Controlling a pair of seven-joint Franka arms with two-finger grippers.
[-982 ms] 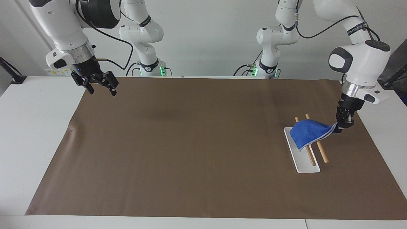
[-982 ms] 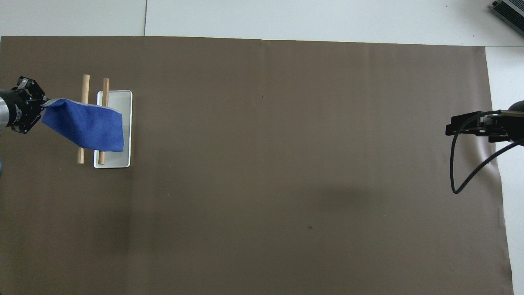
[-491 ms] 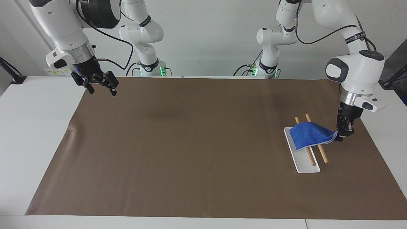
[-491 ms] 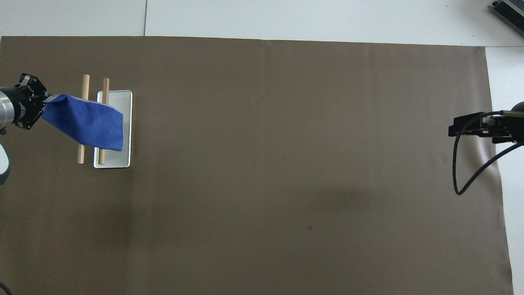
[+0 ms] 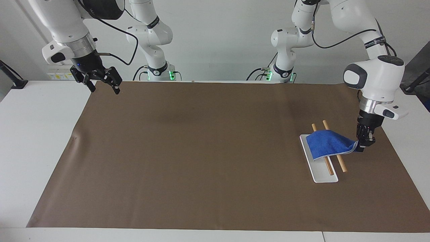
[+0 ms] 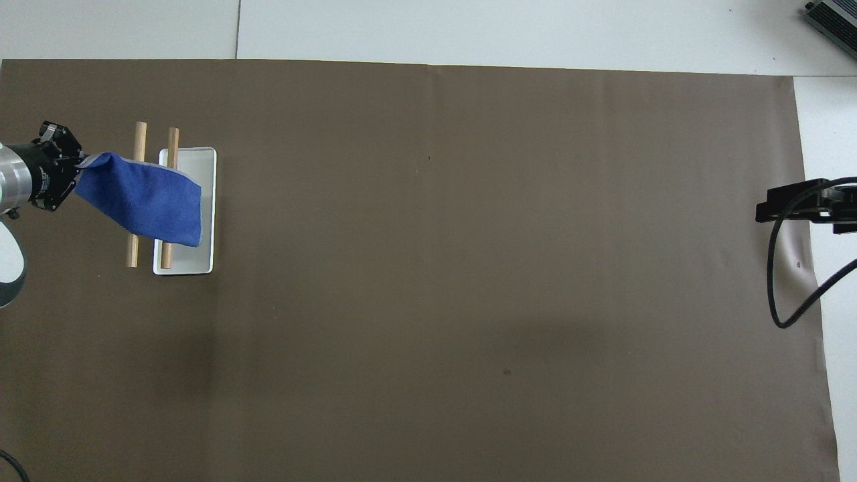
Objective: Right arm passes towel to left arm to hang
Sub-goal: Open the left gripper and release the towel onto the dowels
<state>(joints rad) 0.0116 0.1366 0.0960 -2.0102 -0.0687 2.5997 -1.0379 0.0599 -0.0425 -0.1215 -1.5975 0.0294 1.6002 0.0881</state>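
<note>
**Blue towel draped over wooden bars, one corner pinched**

Broad white tabletop [image 5: 40,141] under a plain pale wall, nearly all covered by a matt brown paper sheet [image 5: 215,161], smooth but for a slight crease at the edge toward the right arm's end. Two white jointed robot bases at the tabletop's robot-side edge, green lights glowing at their feet.

Toward the left arm's end of the sheet: a flat white rectangular tray with rounded corners [image 6: 204,201], carrying two thin round wooden bars [image 6: 140,137] that lie parallel, one over the tray, one just beside it.

Small bright blue terry towel with a thin pale grey edge [image 5: 327,144] [image 6: 144,201], soft and nubbly, draped across both bars and sagging over the tray. One corner lifted clear and stretched toward the sheet's edge at the left arm's end.

Compact black left gripper [image 5: 363,145] [image 6: 67,171], low beside the bars, fingers closed tight on that towel corner.

Wide-fingered black right gripper [image 5: 103,84] [image 6: 780,204], black cable looping to its wrist, raised over the sheet's corner at the right arm's end, fingers spread wide, holding nothing, waiting.
</note>
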